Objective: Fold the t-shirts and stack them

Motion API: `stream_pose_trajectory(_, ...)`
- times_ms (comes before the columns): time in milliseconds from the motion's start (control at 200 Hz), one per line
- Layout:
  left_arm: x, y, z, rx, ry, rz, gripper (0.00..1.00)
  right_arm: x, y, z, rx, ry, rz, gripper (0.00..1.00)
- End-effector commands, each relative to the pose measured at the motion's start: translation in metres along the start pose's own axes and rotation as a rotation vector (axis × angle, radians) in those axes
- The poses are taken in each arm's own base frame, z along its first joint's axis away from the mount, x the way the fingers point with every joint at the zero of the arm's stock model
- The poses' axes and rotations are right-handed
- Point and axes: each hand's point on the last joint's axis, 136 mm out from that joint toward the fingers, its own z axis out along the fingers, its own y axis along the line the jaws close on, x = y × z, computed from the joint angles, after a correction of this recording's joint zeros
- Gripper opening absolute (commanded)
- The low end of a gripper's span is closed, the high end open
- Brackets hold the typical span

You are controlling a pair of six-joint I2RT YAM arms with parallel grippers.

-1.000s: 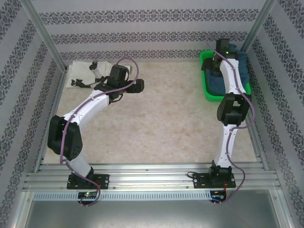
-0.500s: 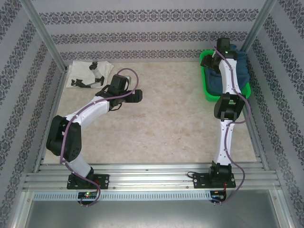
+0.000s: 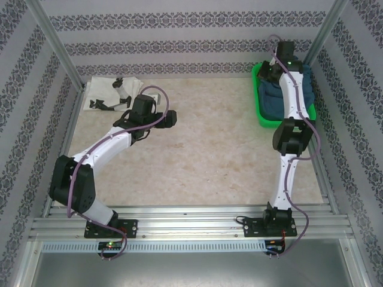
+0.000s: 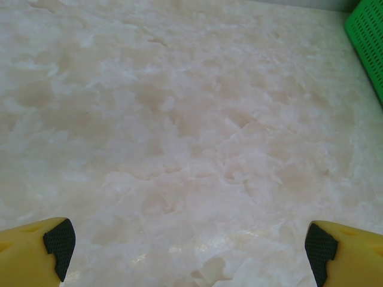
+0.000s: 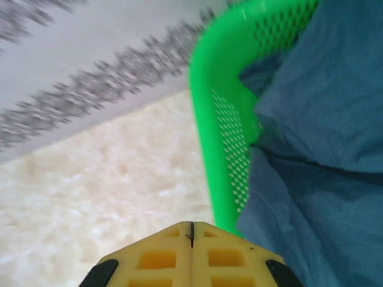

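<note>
A dark blue-teal t-shirt lies bunched in the green mesh basket at the far right. My right gripper hangs over the basket's far-left rim, shut, yellow fingers pressed flush with nothing visible between them. In the right wrist view its tip sits just left of the blue cloth and the basket wall. A folded white t-shirt with black marks rests at the far left corner. My left gripper hovers open over bare table, fingertips wide apart around the gap.
Patterned walls close in the table on three sides, with metal posts at the back corners. A corner of the green basket shows at the left wrist view's upper right. Marbled tabletop spreads between the two arms.
My right gripper has closed fully while its wrist shifted slightly farther back over the basket. The left arm has drawn back slightly, its gripper staying open near the same spot.
</note>
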Motion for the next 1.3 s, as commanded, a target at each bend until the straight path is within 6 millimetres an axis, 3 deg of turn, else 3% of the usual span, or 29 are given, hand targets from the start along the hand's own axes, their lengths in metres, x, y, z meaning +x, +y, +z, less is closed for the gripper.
stream_pose_trajectory(0, -0.029, -0.009, -0.016, 0.047, -0.111, -0.030, 1.00, -0.070, 0.093, -0.138, -0.208, -0.336, -0.106, 0.00)
stream_pose_trajectory(95, -0.040, -0.019, -0.027, 0.094, -0.145, -0.033, 1.00, -0.074, 0.140, -0.210, -0.298, -0.449, -0.192, 0.00)
stream_pose_trajectory(215, -0.058, -0.031, -0.045, 0.145, -0.201, -0.031, 1.00, -0.060, 0.188, -0.287, -0.401, -0.537, -0.294, 0.00)
stream_pose_trajectory(275, -0.066, -0.038, -0.055, 0.169, -0.225, -0.028, 1.00, -0.053, 0.198, -0.310, -0.415, -0.546, -0.315, 0.00)
stream_pose_trajectory(315, -0.070, -0.042, -0.060, 0.192, -0.235, -0.028, 1.00, -0.048, 0.194, -0.311, -0.402, -0.516, -0.308, 0.00)
stream_pose_trajectory(355, -0.071, -0.045, -0.063, 0.207, -0.235, -0.028, 1.00, -0.047, 0.179, -0.298, -0.341, -0.472, -0.279, 0.02)
stream_pose_trajectory(390, -0.070, -0.047, -0.065, 0.218, -0.233, -0.032, 1.00, -0.046, 0.159, -0.277, -0.264, -0.426, -0.248, 0.24)
stream_pose_trajectory(430, -0.067, -0.047, -0.065, 0.222, -0.228, -0.034, 1.00, -0.041, 0.139, -0.247, -0.196, -0.362, -0.232, 0.61)
stream_pose_trajectory(485, -0.061, -0.047, -0.063, 0.220, -0.215, -0.031, 1.00, -0.035, 0.109, -0.199, -0.106, -0.279, -0.212, 0.76)
stream_pose_trajectory(570, -0.052, -0.042, -0.062, 0.202, -0.200, -0.022, 1.00, -0.023, 0.073, -0.131, -0.032, -0.172, -0.179, 0.79)
stream_pose_trajectory(639, -0.047, -0.037, -0.062, 0.177, -0.189, -0.010, 1.00, -0.014, 0.051, -0.088, 0.001, -0.103, -0.156, 0.80)
stream_pose_trajectory(739, -0.041, -0.033, -0.062, 0.155, -0.171, 0.006, 1.00, -0.003, 0.027, -0.040, 0.047, -0.042, -0.133, 0.81)
stream_pose_trajectory(859, -0.036, -0.029, -0.061, 0.138, -0.156, 0.010, 1.00, 0.006, 0.003, 0.001, 0.085, 0.004, -0.100, 0.80)
stream_pose_trajectory(1074, -0.025, -0.023, -0.058, 0.115, -0.135, 0.022, 1.00, 0.014, -0.024, 0.040, 0.130, 0.035, -0.062, 0.77)
stream_pose_trajectory(1294, -0.019, -0.017, -0.054, 0.093, -0.126, 0.035, 1.00, 0.006, -0.034, 0.038, 0.131, -0.006, -0.037, 0.75)
